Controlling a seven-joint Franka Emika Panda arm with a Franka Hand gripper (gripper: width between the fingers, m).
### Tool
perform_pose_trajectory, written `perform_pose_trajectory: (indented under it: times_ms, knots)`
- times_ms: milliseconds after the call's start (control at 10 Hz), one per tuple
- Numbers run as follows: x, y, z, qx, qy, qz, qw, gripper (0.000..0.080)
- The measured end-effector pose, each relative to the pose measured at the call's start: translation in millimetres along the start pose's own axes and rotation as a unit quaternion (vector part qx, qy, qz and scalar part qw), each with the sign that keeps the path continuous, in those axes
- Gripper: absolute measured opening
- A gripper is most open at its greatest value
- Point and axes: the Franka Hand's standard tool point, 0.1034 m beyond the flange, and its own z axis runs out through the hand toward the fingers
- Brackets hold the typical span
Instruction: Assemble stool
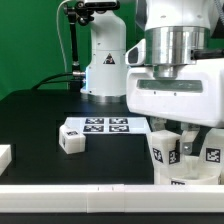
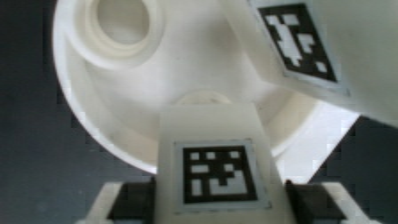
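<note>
The round white seat disc [image 2: 107,90] of the stool fills the wrist view, with a round socket hole near its rim. My gripper [image 2: 224,203] is shut on a chunky white leg [image 2: 217,150] with a marker tag, held over the seat's inside. Both fingers [image 2: 128,203] press the leg's sides. A second tagged leg [image 2: 302,50] stands in the seat beside it. In the exterior view the gripper [image 1: 186,148] is low at the right, with tagged legs [image 1: 164,151] on either side of it and the seat [image 1: 190,182] under it. A third leg [image 1: 72,138] lies loose on the table.
The marker board [image 1: 108,126] lies flat behind the loose leg. A plain white block [image 1: 4,156] sits at the exterior view's left edge. A long white bar [image 1: 90,197] runs along the front. The robot's base [image 1: 104,70] stands at the back.
</note>
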Motion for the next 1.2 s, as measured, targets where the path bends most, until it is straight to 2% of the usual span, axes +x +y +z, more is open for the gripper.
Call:
perform_pose_trajectory:
  times_ms: [200,500,600,700,800,900,1000,1100,1200]
  knots:
    - [0.7,3.4,0.8,-0.004,-0.005,0.069,0.998,0.0343]
    - [-0.4,4.3,1.5,-0.007,-0.006,0.089,0.996,0.0343]
    - [-0.2,4.2,1.1,-0.006,-0.006,0.083,0.996,0.0530]
    - [3.1,2.7,-5.9,-0.003,-0.007,0.041,0.999,0.0611]
    - [8.3,5.3,-16.7,0.002,-0.008,0.007,1.000,0.0611]
    - [16.5,15.2,-29.0,0.004,-0.008,-0.033,0.999,0.0644]
    - [29.7,26.2,-40.2,0.007,-0.008,-0.077,0.997,0.0644]
    - [44.8,36.2,-42.9,0.006,-0.002,-0.120,0.993,0.0648]
    - [56.5,46.0,-38.9,0.001,-0.001,-0.153,0.988,0.0649]
